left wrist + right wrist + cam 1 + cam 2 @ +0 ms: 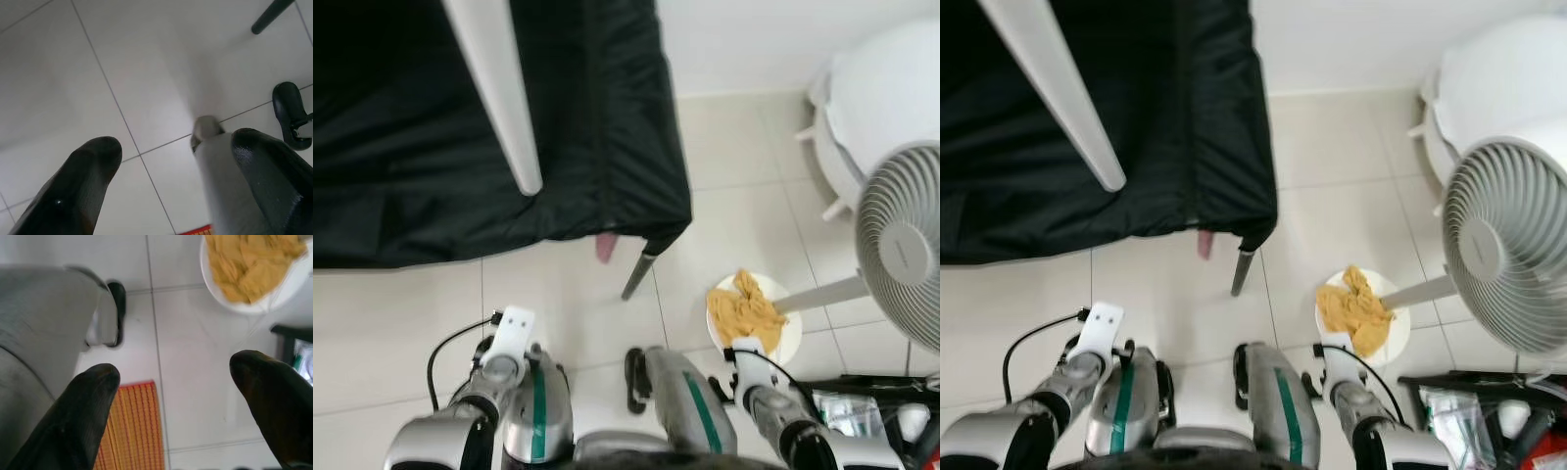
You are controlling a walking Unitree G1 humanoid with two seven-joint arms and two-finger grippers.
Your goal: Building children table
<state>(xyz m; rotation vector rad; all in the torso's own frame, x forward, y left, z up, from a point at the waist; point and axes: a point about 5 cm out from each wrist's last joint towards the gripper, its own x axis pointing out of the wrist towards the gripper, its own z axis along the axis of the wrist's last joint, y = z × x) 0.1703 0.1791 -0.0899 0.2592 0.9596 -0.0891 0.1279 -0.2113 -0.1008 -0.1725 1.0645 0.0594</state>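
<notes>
Left wrist view is showing the left gripper [171, 176] hanging over pale floor tiles [73, 73], its two black fingers spread apart and holding nothing; the right gripper [173, 406] is hanging likewise, fingers wide and empty, above an orange striped mat [132, 426]. Ahead and up from both is lying the likely table part, a long white leg [499, 93], its long axis slanting away across a black fabric-covered frame [587, 147]; the left arm is looking nearer to it. To the right a white dish of yellow cloth [752, 311] and a standing fan [901, 245] are crowding the floor, and the frame's dark leg [639, 274] is standing to the left of them.
</notes>
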